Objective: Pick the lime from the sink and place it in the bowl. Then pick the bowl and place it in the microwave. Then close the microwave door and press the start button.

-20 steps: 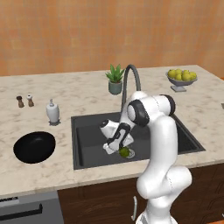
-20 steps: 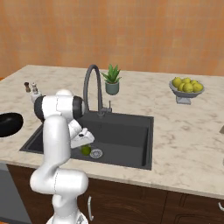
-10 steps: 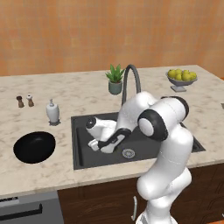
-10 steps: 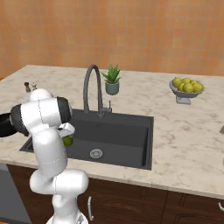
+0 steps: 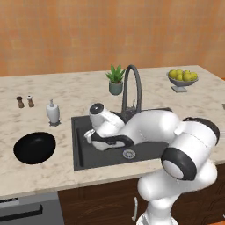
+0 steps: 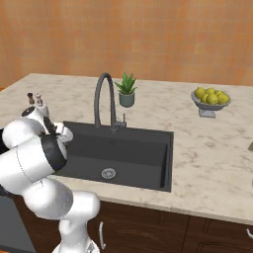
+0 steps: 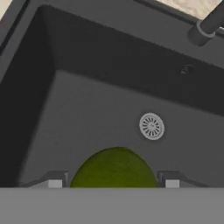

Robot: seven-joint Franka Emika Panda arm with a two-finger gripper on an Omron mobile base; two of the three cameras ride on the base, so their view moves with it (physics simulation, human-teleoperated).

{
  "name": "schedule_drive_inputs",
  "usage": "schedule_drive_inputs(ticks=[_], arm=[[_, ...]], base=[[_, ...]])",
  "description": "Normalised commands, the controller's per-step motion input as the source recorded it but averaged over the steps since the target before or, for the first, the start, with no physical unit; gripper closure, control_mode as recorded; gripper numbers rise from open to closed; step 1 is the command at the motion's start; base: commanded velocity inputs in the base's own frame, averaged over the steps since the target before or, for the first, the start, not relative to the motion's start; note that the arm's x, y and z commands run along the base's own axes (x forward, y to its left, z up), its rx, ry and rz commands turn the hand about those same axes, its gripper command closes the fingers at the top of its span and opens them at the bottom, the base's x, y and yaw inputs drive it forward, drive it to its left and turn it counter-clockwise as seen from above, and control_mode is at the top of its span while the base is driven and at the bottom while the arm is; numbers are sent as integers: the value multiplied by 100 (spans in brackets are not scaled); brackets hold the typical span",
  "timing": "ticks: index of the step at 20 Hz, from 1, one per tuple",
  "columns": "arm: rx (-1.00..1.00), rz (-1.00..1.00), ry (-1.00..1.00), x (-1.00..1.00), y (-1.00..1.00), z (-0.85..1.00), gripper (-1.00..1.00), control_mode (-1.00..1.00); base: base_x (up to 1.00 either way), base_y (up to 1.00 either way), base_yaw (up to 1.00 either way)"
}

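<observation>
Lime (image 7: 113,168), a small green fruit, sits between the two finger tips of the gripper (image 7: 113,183) in the hand view, with the dark floor of the sink (image 7: 87,113) and its round silver drain (image 7: 152,126) beyond it. The finger tips (image 7: 54,181) stand wide apart, one on each side of the lime. Whether they touch the fruit cannot be told, because the lower part of the lime is cut off at the bottom of that view.

From the left base view, the white arm (image 5: 149,127) reaches across the sink (image 5: 81,149), with the hand above the basin's left part. The arched dark faucet (image 5: 132,85) rises behind the basin.

On the counter (image 5: 66,94) left of the sink lies the round black bowl (image 5: 34,148), with nothing in it. Behind it stand a white soap dispenser (image 5: 53,111) and two small shakers (image 5: 25,101). A potted plant (image 5: 115,79) stands behind the faucet. Far to the right, a grey footed dish (image 5: 182,81) holds a heap of yellow-green fruit (image 5: 183,74).
</observation>
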Motion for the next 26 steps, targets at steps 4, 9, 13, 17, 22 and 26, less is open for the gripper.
schedule_drive_inputs(ticks=[4, 9, 13, 17, 22, 26], arm=[[24, 17, 0, -46, 38, 100, 100, -100], [20, 32, 1, -8, 97, 100, 100, -100], [13, 32, 3, 30, 100, 64, 100, -100], [1, 23, 15, 56, 100, 19, 100, -100], [-12, 7, 18, 16, 100, 0, 100, -100], [-33, -4, 8, 0, 100, 0, 100, -100]], base=[[0, 0, 0], [0, 0, 0], [0, 0, 0], [0, 0, 0], [0, 0, 0], [0, 0, 0]])
